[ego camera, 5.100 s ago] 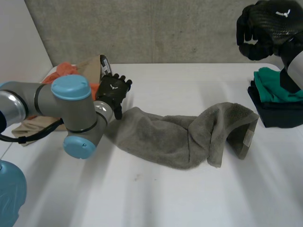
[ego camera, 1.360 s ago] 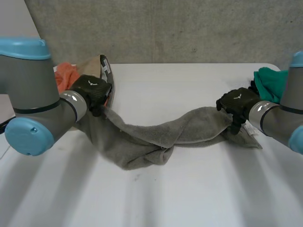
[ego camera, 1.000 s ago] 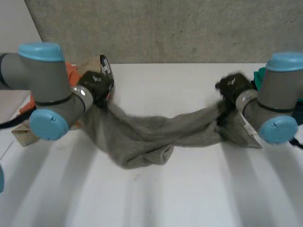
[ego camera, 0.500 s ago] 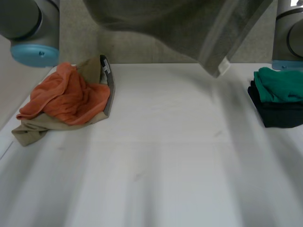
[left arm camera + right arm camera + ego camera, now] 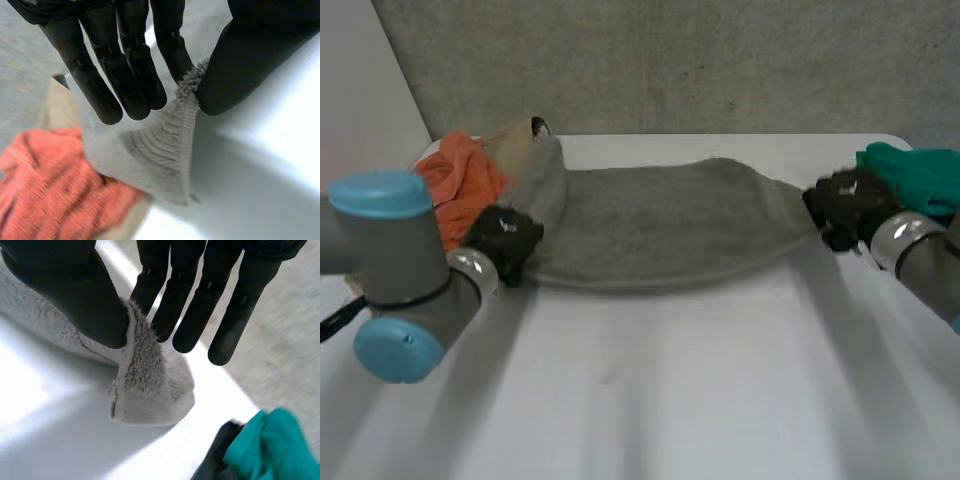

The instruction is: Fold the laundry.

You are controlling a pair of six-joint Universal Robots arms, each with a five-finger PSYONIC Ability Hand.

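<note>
Pinching one corner of the grey towel (image 5: 145, 150) with the left hand (image 5: 125, 65), thumb pressed against straight fingers and the terry edge nipped between them. Doing the same with the right hand (image 5: 200, 300), clamped thumb-to-finger on the opposite corner, with the tip of that corner curled over and hanging below the pinch. Moving outward: stretched between the two grips across the white table (image 5: 670, 400) and lying mostly flat, but bowed toward the wall along the far edge and sagging in a shallow curve along the near one. Riding up at the left end against the heap of unfolded laundry, right beside the orange cloth (image 5: 455, 180) and a beige piece (image 5: 512, 133). Sitting just beside the right hand at the other end, a folded green cloth (image 5: 910, 175). Reads as the spreading-out step, with no fold made yet. To do it well: hold both pinches firm and draw the corners apart evenly, just enough to take the sag out of the near edge without tugging the terry free of either thumb. Bring the whole towel toward the robot's side, clear of the heap, so nothing orange or beige gets dragged along or trapped underneath. Lower both corners together, at one height, so as not to lay in a diagonal crease. Flatten that curled right corner before letting go, or expect a lump in the first fold. Steer wide of the green cloth while doing it.
</note>
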